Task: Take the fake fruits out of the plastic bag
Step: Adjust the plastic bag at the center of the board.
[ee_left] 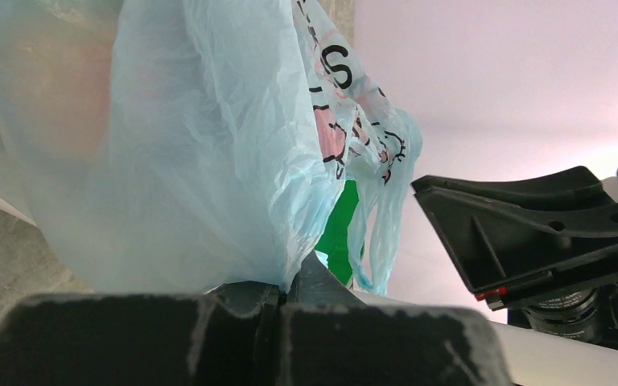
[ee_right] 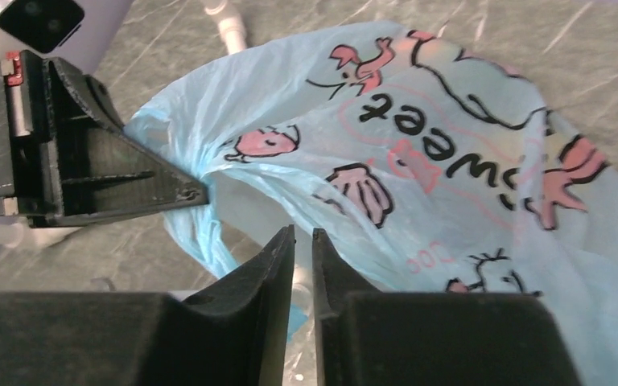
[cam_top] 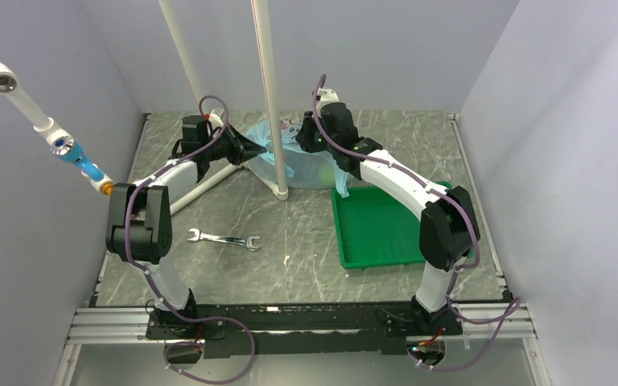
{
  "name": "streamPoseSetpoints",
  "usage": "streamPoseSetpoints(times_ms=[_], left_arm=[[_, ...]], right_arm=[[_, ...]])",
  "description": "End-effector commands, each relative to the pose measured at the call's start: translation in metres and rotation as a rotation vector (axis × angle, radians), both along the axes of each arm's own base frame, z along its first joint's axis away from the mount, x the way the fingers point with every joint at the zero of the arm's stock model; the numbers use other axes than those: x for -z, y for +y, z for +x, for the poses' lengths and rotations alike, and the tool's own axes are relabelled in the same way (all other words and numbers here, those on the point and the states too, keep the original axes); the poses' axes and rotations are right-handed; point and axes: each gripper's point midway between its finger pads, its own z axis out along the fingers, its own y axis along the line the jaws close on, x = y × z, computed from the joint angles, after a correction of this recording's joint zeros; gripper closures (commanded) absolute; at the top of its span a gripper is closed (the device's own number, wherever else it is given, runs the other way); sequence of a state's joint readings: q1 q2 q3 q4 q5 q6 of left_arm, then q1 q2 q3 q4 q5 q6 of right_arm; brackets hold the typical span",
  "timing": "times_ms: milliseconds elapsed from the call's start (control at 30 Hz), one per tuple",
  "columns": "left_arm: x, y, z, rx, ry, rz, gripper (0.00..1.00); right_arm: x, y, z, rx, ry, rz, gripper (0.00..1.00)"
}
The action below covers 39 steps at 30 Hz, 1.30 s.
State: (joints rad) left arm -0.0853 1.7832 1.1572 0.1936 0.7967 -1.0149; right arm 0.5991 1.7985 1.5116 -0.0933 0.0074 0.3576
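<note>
Fingers (ee_left: 386, 346) of the left gripper (ee_left: 280, 293) are clenched together on a gathered fold of the plastic bag (ee_left: 193, 145). The film rises out of the seam between them. The right gripper (ee_right: 302, 237) has its fingers (ee_right: 241, 330) nearly together, with only a thin slit between them. Pale film shows low in that slit, but I cannot tell whether it is nipped.

The bag sits near the middle of the table's (cam_top: 306, 265) far edge, at the foot of the white pole (cam_top: 267, 88) and just beyond the far-left corner of the green tray (cam_top: 374, 229).

The left arm (cam_top: 141, 221) has its elbow raised near the left edge. Its forearm runs toward the far edge, and the wrist is turned right, into the bag's left side. The right arm (cam_top: 447, 225) bends over the tray's right side and reaches far-left across the tray. Its wrist is above the bag's right side.

Only the top view shows a wrench (cam_top: 225, 239), which lies on the table left of the tray, well apart from the bag.

Only the wrist views clearly show the print of pink cartoon figures and black lettering. The left wrist view also shows a pale orange-pink blur (ee_left: 56, 88) through the film, too dim to name, and a green patch lower down. The right wrist view shows the film drawn to a point at the left gripper's tip.
</note>
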Motion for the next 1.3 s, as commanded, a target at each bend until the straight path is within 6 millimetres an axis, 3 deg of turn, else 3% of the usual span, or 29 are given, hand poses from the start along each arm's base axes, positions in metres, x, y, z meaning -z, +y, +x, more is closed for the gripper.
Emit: streamPoseSetpoints(times_ms=[0,100,300,433,567,800,1167,1267], left_arm=[[-0.041,0.001,-0.001,0.014,-0.114,-0.002,1.00],[-0.039,0.002,-0.002,0.008,-0.107,0.010,1.00],[-0.039,0.001,-0.002,0.013,-0.103,-0.006,1.00],[-0.040,0.001,-0.002,0.014,-0.105,-0.003,1.00],[-0.036,0.000,-0.002,0.011,-0.094,-0.003,1.00],[-0.031,-0.001,-0.003,0.013,-0.075,-0.014,1.00],[-0.033,-0.003,-0.004,0.023,-0.083,-0.010,1.00],[-0.035,-0.004,-0.003,0.028,-0.088,-0.012,1.00]], right_arm=[[-0.001,0.025,-0.006,-0.088,0.019,0.107,0.88],[0.002,0.033,0.000,-0.096,0.028,0.120,0.94],[0.017,0.043,0.014,-0.094,0.050,0.113,0.95],[0.027,0.039,0.023,-0.060,0.054,0.091,0.95],[0.024,0.034,0.031,-0.032,0.042,0.079,0.95],[0.014,0.021,0.044,0.012,0.015,0.086,0.87],[0.048,0.005,0.075,0.076,0.023,-0.055,0.75],[0.059,0.002,0.073,0.068,0.046,-0.100,0.75]])
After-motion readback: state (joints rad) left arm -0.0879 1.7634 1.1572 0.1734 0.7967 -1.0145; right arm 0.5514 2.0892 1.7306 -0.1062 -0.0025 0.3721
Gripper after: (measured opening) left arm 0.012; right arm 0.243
